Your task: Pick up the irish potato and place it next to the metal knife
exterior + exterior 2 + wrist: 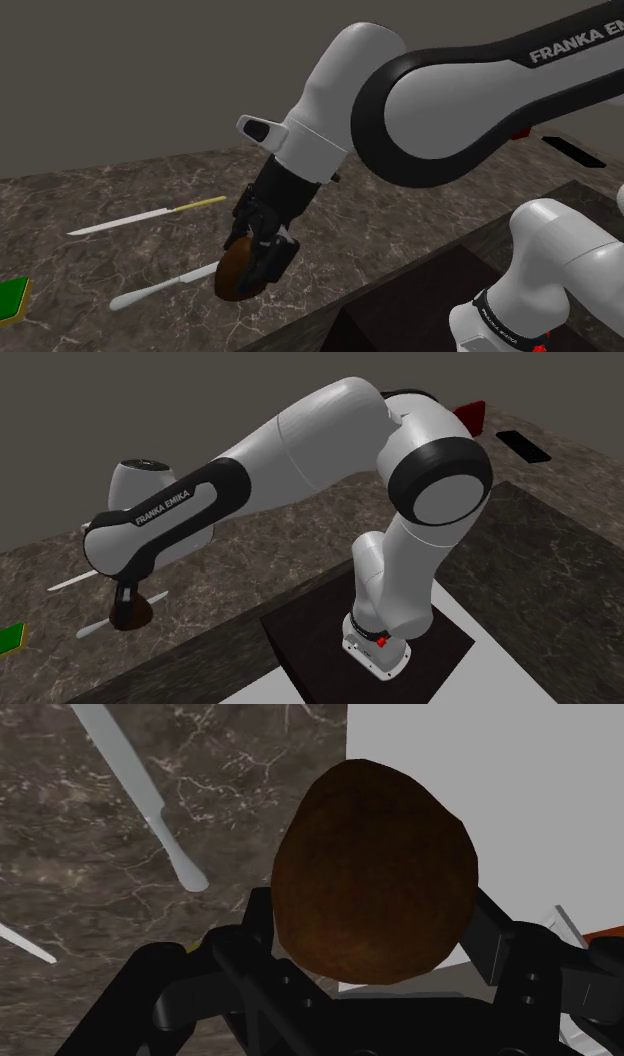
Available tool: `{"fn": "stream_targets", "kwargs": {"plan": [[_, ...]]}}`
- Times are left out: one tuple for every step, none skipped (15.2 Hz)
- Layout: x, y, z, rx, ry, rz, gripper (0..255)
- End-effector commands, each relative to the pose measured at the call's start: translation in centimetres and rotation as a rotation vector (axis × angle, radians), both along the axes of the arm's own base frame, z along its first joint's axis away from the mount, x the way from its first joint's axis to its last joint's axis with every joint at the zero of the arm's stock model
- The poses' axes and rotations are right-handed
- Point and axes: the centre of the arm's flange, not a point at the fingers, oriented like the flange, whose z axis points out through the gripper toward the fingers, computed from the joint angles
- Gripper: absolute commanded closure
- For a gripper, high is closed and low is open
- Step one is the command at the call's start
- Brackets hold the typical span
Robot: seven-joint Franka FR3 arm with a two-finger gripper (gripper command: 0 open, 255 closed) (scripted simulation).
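Near the pale knife (165,287), gripper (252,268) around potato (230,278)

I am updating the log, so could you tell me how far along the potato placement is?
Done: the gripper is shut on the brown potato. In hand: it holds the potato close beside the all-grey knife over the dark marble counter; whether the potato touches the counter is unclear. Left: set it down next to that knife and open the fingers.
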Motion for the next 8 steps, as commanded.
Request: {"fn": "stream_targets", "kwargs": {"plan": [[0.0, 0.0, -0.9, 0.001, 0.000, 0.000, 255], [0.0, 0.0, -1.4, 0.001, 0.000, 0.000, 255], [0.0, 0.0, -1.9, 0.001, 0.000, 0.000, 255], [0.0, 0.0, -2.5, 0.001, 0.000, 0.000, 255], [0.0, 0.0, -3.0, 0.001, 0.000, 0.000, 255], [0.0, 0.0, -3.5, 0.001, 0.000, 0.000, 255], [0.0, 0.0, -4.0, 0.001, 0.000, 0.000, 255], [0.0, 0.0, -4.6, 0.001, 0.000, 0.000, 255]]}}
